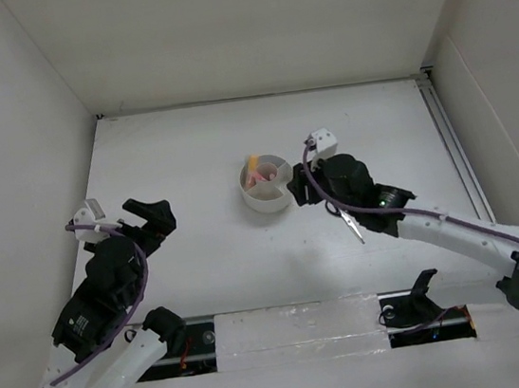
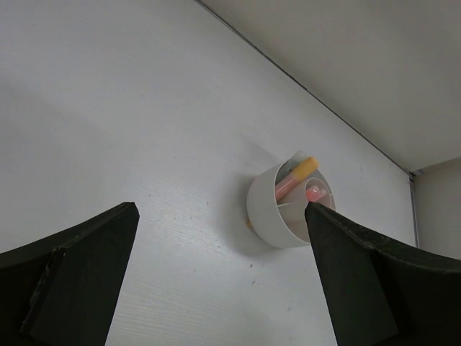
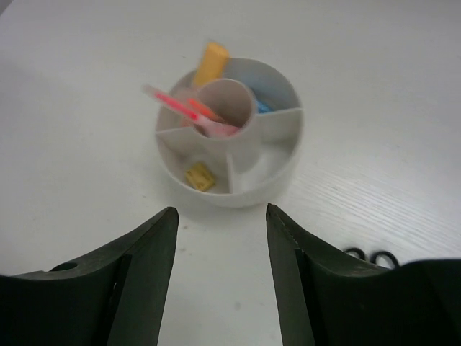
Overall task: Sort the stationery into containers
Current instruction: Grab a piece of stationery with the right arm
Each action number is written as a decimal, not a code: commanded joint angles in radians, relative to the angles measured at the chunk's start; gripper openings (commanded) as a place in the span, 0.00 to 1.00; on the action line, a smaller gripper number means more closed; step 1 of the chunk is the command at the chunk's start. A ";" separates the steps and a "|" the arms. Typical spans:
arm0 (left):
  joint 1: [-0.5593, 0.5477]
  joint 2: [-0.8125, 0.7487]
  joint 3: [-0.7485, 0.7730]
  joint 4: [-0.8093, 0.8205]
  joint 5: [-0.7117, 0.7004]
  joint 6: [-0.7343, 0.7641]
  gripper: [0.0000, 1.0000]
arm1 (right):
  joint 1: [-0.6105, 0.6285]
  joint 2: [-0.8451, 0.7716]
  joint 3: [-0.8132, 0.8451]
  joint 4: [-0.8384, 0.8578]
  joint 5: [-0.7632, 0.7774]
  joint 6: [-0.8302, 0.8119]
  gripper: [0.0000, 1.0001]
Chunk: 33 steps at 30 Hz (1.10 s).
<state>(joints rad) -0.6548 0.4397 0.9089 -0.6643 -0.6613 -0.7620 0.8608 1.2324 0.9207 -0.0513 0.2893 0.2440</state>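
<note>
The round white organizer (image 1: 266,186) stands mid-table. In the right wrist view its wall (image 3: 241,196) faces me; inside are an orange highlighter (image 3: 210,62), thin pink pens (image 3: 181,106), a blue item (image 3: 261,105) and a small yellowish eraser (image 3: 199,176). My right gripper (image 3: 220,216) hangs open just short of the organizer, on its right (image 1: 298,189), with nothing between the fingers. Black-handled scissors (image 1: 351,228) lie on the table under the right arm; their handles (image 3: 371,256) peek out beside the right finger. My left gripper (image 1: 160,218) is wide open and empty, far left of the organizer (image 2: 277,216).
White walls enclose the table on the left, back and right. A metal rail (image 1: 455,149) runs along the right edge. The arm bases and a taped strip (image 1: 296,328) sit along the near edge.
</note>
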 commanded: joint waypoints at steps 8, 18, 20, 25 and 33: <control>-0.003 -0.029 -0.022 0.063 0.026 0.042 1.00 | -0.379 -0.128 -0.206 -0.148 -0.136 0.144 0.61; -0.003 -0.038 -0.022 0.072 0.045 0.052 1.00 | -0.502 0.101 -0.221 -0.105 -0.148 0.152 0.56; -0.003 -0.047 -0.022 0.072 0.045 0.052 1.00 | -0.516 0.119 -0.211 -0.105 -0.148 0.141 0.55; -0.003 -0.047 -0.022 0.072 0.054 0.061 1.00 | -0.525 0.162 -0.157 -0.139 -0.196 0.111 0.52; -0.003 -0.068 -0.022 0.072 0.054 0.061 1.00 | -0.545 0.259 -0.092 -0.171 -0.226 0.055 0.49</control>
<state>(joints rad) -0.6548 0.3878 0.8917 -0.6247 -0.6090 -0.7155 0.3317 1.4887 0.7792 -0.2108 0.0830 0.3298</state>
